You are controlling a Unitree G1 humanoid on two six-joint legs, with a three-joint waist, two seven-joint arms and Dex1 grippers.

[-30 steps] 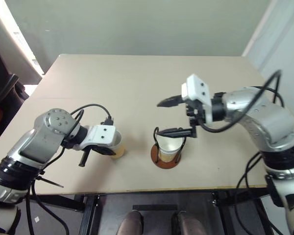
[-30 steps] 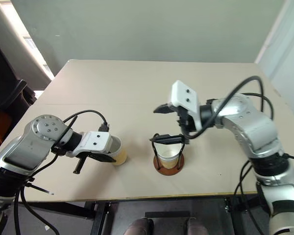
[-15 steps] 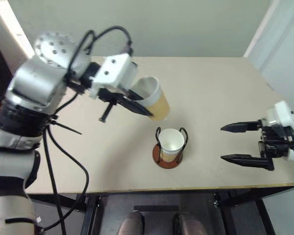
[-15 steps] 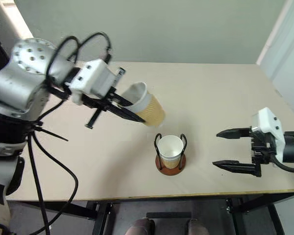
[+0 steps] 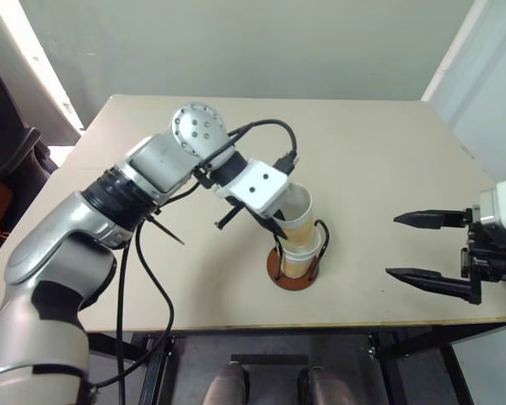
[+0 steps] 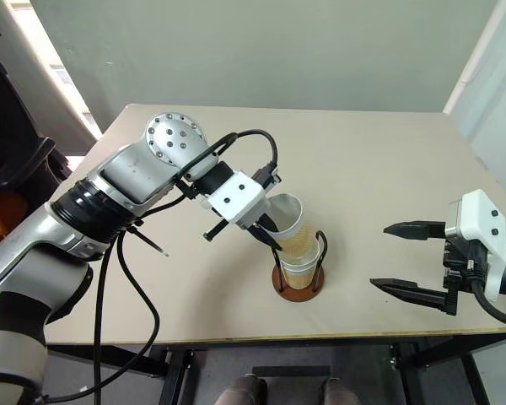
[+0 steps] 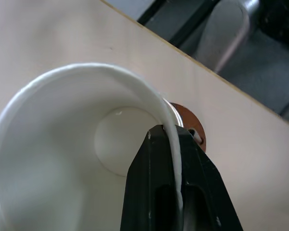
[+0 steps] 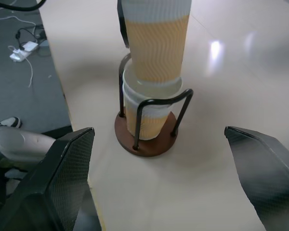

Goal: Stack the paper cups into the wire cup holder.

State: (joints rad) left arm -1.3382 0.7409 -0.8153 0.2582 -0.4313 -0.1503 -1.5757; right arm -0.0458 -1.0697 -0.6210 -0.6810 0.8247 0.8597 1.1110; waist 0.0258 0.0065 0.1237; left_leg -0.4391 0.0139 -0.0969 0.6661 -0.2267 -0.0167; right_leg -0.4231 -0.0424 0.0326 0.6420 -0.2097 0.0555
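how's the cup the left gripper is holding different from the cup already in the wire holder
The held cup is tilted, pinched at its rim by the left gripper; the seated cup stands upright, gripped by nothing. The held cup sits only partway in, most of its wall showing; the seated cup rests low inside the wire cup holder. Both are tan outside, white inside.

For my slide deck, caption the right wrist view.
Left gripper lowers a paper cup into the cup already in the wire cup holder.
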